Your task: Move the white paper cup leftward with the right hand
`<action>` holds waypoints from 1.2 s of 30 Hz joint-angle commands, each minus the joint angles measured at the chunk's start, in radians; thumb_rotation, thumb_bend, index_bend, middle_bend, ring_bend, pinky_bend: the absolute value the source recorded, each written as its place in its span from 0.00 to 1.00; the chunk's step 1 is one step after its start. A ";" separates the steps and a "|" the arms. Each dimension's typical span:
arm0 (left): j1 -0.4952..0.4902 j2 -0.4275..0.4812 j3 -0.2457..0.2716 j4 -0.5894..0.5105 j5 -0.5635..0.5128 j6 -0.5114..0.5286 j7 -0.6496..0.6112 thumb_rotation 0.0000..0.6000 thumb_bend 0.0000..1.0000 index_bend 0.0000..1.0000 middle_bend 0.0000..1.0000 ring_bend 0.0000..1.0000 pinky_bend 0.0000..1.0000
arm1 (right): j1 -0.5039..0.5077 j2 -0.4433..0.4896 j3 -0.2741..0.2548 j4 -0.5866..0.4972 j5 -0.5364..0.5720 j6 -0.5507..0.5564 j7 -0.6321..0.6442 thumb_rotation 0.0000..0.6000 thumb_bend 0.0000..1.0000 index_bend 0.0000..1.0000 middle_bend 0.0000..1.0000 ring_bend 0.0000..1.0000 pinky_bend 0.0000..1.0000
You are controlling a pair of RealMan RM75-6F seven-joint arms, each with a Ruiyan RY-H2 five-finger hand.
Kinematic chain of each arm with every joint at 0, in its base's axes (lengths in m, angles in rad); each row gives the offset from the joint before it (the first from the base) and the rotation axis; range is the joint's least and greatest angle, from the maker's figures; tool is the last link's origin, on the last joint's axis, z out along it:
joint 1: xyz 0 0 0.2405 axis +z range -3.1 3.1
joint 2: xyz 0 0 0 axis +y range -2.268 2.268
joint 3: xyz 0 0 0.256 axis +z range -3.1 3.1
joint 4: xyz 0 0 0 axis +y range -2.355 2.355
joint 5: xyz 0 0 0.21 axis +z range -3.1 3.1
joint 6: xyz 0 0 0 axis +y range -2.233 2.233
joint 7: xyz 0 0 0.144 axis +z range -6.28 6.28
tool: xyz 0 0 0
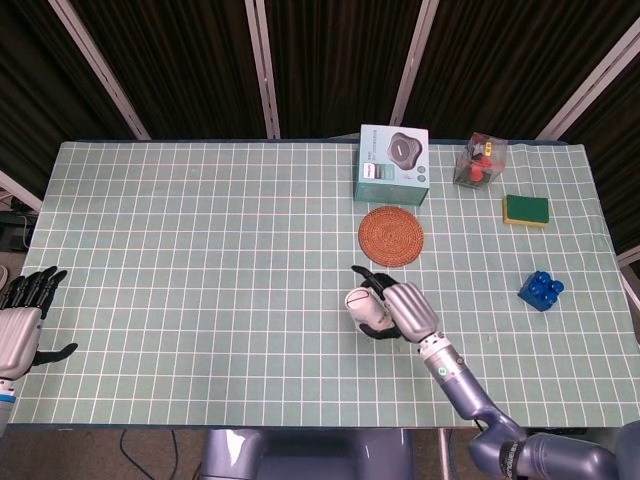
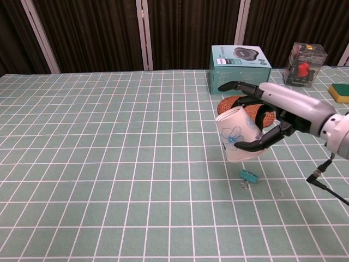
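White paper cup [image 1: 366, 308] first, head view: we see it held in the right hand [image 1: 398, 311], fingers wrapped round its wall, just below the woven coaster [image 1: 390, 235] and slightly right of table centre. Cup sits on the left side of the palm, so the leftward path is open ahead of it. Left hand [image 1: 22, 320] is at the far left table edge, fingers spread, holding nothing, well apart from everything. Right hand is the only one near. Teal box [image 1: 394, 164], sponge [image 1: 526, 210] and blue block [image 1: 541, 290] all lie away from the path.

Chest view: cup [image 2: 237, 141] looks lifted off the cloth and tilted, rim leaning up-left, base toward the palm; blue flower print faces us. Right hand [image 2: 272, 117] grips it from the right, fingers over, thumb under. Small teal binder clip [image 2: 248, 177] lies on the table [image 2: 109, 164] just below the cup. We judge the carry partway; cup needs levelling before set-down.
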 commanded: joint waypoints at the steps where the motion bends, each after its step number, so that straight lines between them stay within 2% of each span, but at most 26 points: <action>1: 0.000 0.001 0.000 0.001 0.000 0.000 -0.001 1.00 0.00 0.00 0.00 0.00 0.00 | 0.005 -0.030 -0.008 0.029 -0.015 -0.001 -0.018 1.00 0.18 0.09 0.36 0.22 0.51; 5: 0.001 0.003 0.000 0.001 0.000 0.001 -0.005 1.00 0.00 0.00 0.00 0.00 0.00 | 0.005 -0.062 -0.012 0.063 -0.027 0.004 -0.032 1.00 0.18 0.09 0.36 0.21 0.51; 21: 0.002 0.004 0.001 -0.003 0.002 0.005 -0.001 1.00 0.00 0.00 0.00 0.00 0.00 | -0.008 -0.088 -0.041 0.129 -0.051 -0.004 -0.040 1.00 0.18 0.09 0.34 0.20 0.48; 28: 0.002 0.004 0.001 -0.003 0.002 0.003 -0.003 1.00 0.00 0.00 0.00 0.00 0.00 | -0.013 -0.074 -0.063 0.124 -0.070 -0.017 0.002 1.00 0.15 0.00 0.23 0.14 0.43; 31: 0.002 0.004 0.001 -0.003 0.002 0.004 -0.004 1.00 0.00 0.00 0.00 0.00 0.00 | -0.017 -0.063 -0.082 0.126 -0.094 -0.012 0.008 1.00 0.15 0.00 0.17 0.09 0.39; 36: 0.003 0.005 0.002 -0.005 0.003 0.005 -0.004 1.00 0.00 0.00 0.00 0.00 0.00 | -0.026 -0.046 -0.106 0.125 -0.120 -0.005 0.026 1.00 0.15 0.00 0.13 0.06 0.36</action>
